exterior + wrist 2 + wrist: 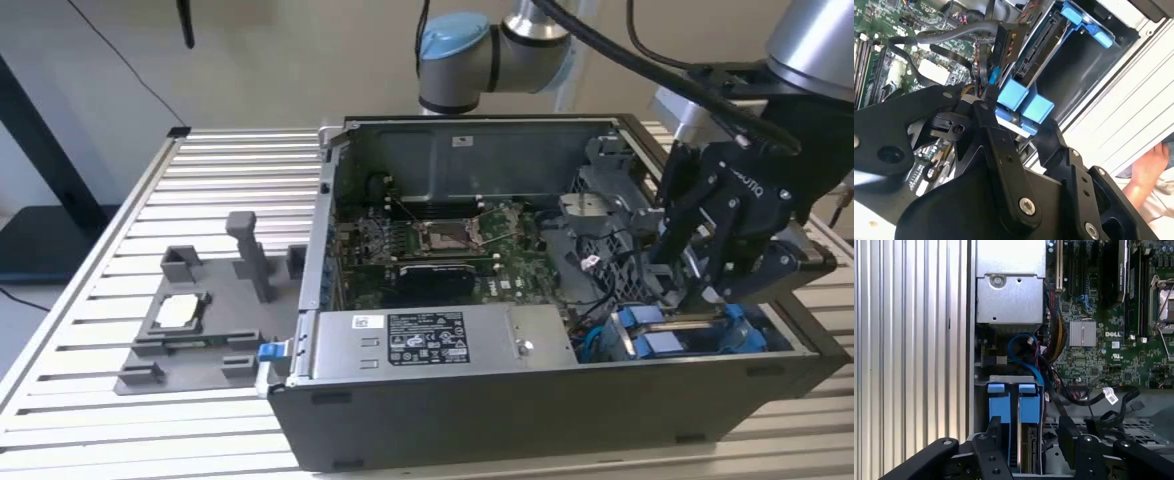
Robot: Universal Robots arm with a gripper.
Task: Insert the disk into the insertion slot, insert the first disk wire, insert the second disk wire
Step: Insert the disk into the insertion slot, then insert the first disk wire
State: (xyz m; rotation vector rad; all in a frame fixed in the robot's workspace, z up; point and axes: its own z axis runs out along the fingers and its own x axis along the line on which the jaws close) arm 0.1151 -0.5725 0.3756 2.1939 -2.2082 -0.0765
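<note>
End effector (1029, 422) part open astride the disk (1000, 409) — the second wrist view catches a person's hand (1149, 167).

Disk (1019, 407): body mostly hidden inside slot (1011, 378), label hidden; 2 blue tabs show. Claw (1030, 424): base cut by picture edge in both wrist views, tips indistinct in exterior view. Arm (461, 45) cut at exterior view's top. Hand (1149, 165) blurred, cut at edge. Wires (1089, 397): plugged or loose, cannot tell.
</note>
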